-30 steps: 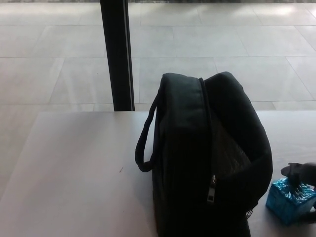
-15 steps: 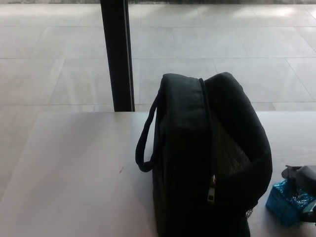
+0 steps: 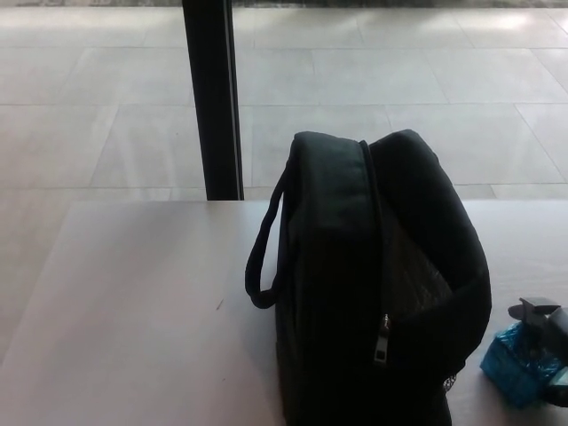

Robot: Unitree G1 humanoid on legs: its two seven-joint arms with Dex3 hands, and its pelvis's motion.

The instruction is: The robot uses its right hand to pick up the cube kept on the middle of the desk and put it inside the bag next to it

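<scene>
Cube (image 3: 519,371) sits on bench (image 3: 133,311) at approx 5 o'clock of frame, just beside the bag (image 3: 377,284), at bag's 4 o'clock. Right hand (image 3: 543,327) is on top of cube at frame edge; mostly cut off, so can't tell how far its fingers are spread or whether they grip it. Left hand not in view.

Risks: cube's foil-like blue wrap looks slick and crinkly, so it may slip w/ a shallow hold. Bag is soft black fabric, rounded top, loop handle at its 9 o'clock, zipper down the front; the opening looks narrow and saggy, so cube could catch the rim, drop outside, or push the bag over.
</scene>
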